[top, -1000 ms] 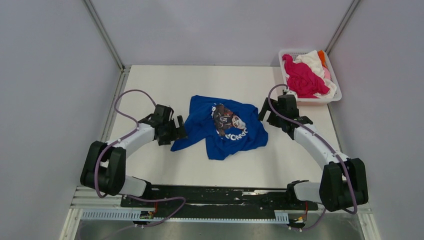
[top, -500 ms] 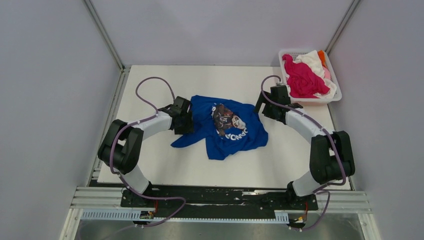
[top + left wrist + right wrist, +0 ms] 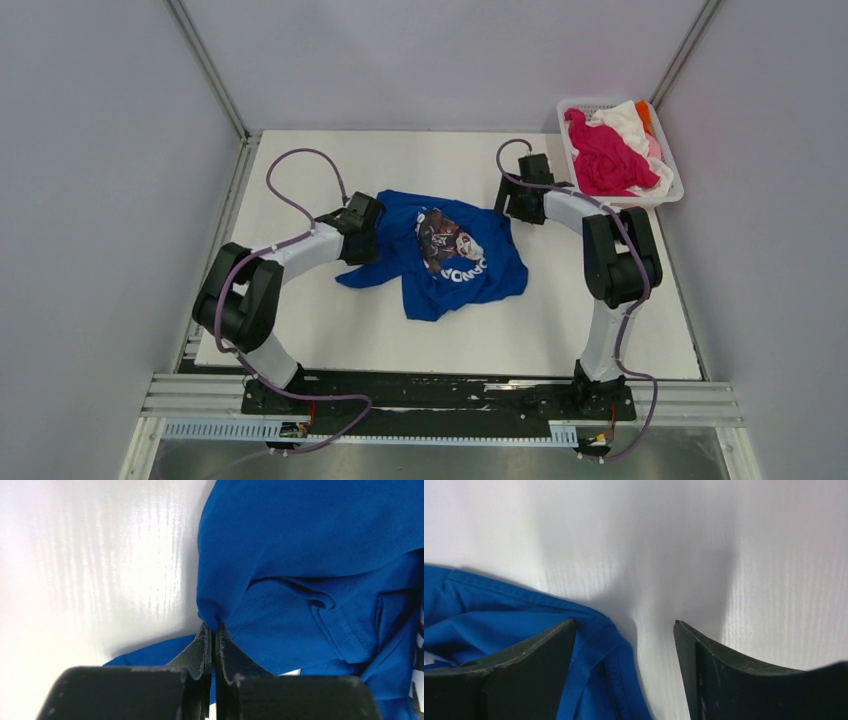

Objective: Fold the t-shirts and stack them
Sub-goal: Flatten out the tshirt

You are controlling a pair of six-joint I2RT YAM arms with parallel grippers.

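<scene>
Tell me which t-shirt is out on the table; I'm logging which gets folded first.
The royal blue t-shirt, crumpled on the table; the magenta one and the rest sit heaped in the basket.

Soft matt knit cloth on the blue t-shirt (image 3: 450, 255), creased, stitched hems. The table (image 3: 330, 170) is white, smooth, slight sheen, fine grain lines. The left gripper (image 3: 212, 628) and right gripper (image 3: 625, 625) are matt black plastic, edges scuffed pale. The basket (image 3: 583, 101) is white slatted plastic.

The blue shirt (image 3: 300, 555) runs off the left wrist view's right edge. Its print (image 3: 447, 246) is large but partly hidden by folds. The magenta shirt (image 3: 603, 158) partly covers the white shirt (image 3: 622, 118).
</scene>
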